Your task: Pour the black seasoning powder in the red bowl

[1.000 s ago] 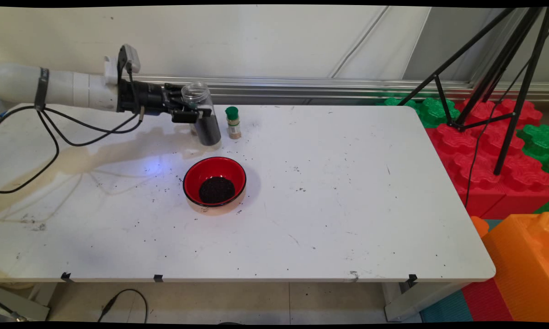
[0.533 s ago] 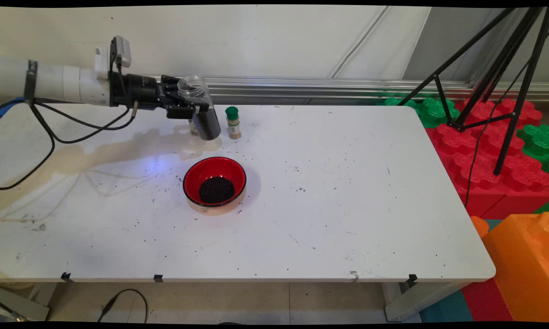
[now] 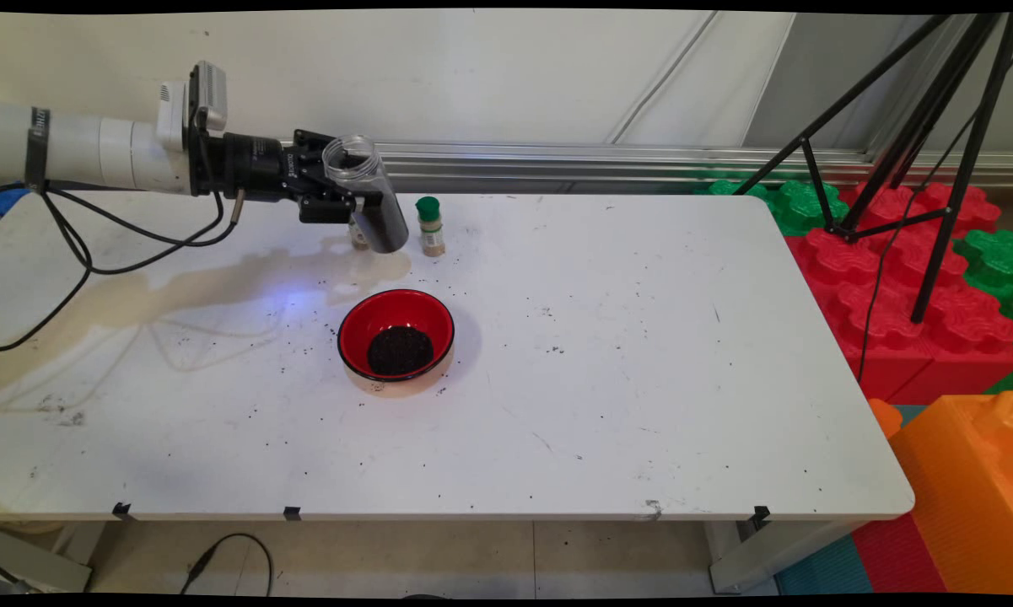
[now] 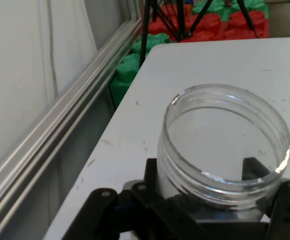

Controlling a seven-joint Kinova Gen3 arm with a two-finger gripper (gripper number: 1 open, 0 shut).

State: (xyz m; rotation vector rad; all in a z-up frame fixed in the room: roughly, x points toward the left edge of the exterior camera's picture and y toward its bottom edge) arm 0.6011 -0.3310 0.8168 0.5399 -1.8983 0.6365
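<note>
Reaching in from the left above the far side of the table (image 3: 607,396), the gripper (image 3: 350,205) is clenched round a clear open-topped jar (image 3: 369,202), dark grains filling its lower part, the jar tilted with its mouth leaning back toward the arm and its base clear of the tabletop. Just right of the jar stands a small green-capped bottle (image 3: 429,225), upright, and nearer the camera sits a red bowl (image 3: 396,334) with a dark heap inside. From the hand, the jar's wide rim (image 4: 225,145) fills the view between the fingers.
</note>
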